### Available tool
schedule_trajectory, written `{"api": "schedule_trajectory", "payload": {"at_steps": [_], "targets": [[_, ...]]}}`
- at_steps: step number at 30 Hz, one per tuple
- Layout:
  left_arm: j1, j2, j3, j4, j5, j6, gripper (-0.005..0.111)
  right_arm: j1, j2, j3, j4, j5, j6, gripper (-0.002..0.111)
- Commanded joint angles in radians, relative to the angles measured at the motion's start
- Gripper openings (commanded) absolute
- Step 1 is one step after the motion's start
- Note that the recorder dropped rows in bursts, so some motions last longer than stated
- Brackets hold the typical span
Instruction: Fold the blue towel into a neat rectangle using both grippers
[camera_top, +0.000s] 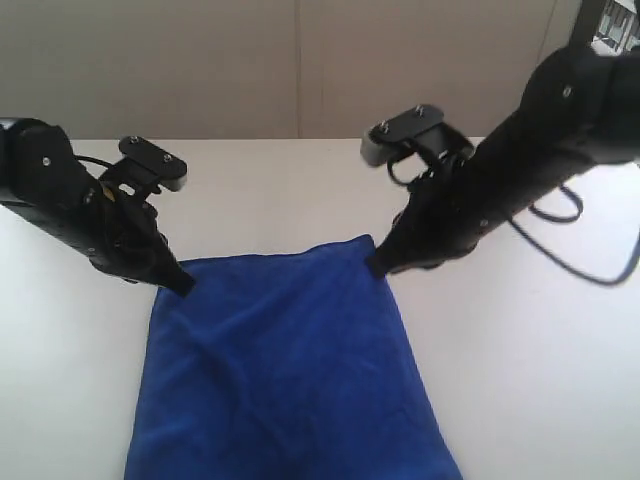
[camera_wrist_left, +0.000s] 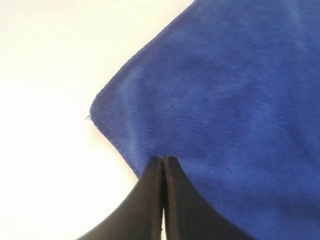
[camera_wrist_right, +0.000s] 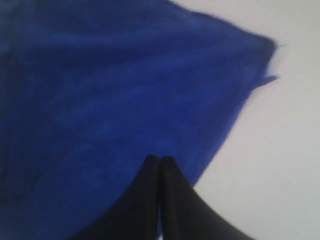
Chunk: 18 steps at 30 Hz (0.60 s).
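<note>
Blue towel (camera_top: 290, 370) lies spread on the white table (camera_top: 540, 380). Left gripper (camera_top: 183, 285) sits clenched at its far-left corner and right gripper (camera_top: 378, 266) is clenched at the far-right one. Can't tell if either actually has cloth pinched. I'd lift both corners evenly and bring them toward the near edge together, keeping the edges lined up. No readable writing anywhere.
</note>
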<state>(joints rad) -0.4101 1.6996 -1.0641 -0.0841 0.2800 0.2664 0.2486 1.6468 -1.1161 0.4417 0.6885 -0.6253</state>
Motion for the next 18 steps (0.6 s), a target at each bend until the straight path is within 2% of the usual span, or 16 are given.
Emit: {"api": "schedule_trajectory", "payload": {"at_steps": [1,6,18], "targets": [[0.014,0.139,-0.089,-0.004,0.023,0.019,0.0,0.119,-0.047,0.154,-0.002,-0.064,0.054,0.0],[0.014,0.24,-0.166,-0.006,0.025,0.045,0.0,0.185,-0.047,0.284,-0.026,-0.192,0.101,0.0],[0.014,0.315,-0.215,-0.005,0.023,0.074,0.0,0.189,0.002,0.41,-0.031,-0.267,0.115,0.0]]}}
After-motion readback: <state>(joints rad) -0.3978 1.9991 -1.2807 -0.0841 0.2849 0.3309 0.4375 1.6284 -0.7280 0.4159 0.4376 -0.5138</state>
